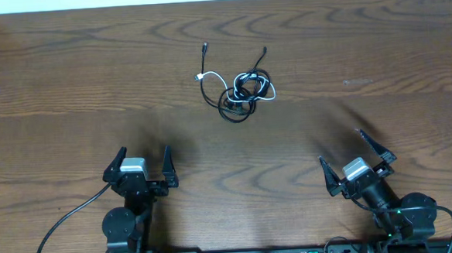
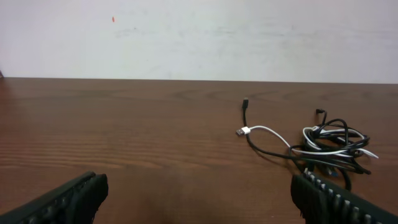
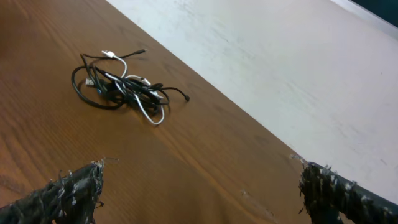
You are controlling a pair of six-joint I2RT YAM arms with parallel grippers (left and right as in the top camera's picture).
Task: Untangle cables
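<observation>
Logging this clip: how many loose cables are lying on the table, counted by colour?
Black cable: 1
White cable: 1
Total: 2, tangled together in one pile.

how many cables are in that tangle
2: the black cable and the white cable, knotted together mid-table, the white plug sticking out left. Parts overlap in the knot, but no third shows.

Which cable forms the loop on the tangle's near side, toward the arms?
The black cable. The white cable coils mid-tangle, with its plug trailing left.
</observation>
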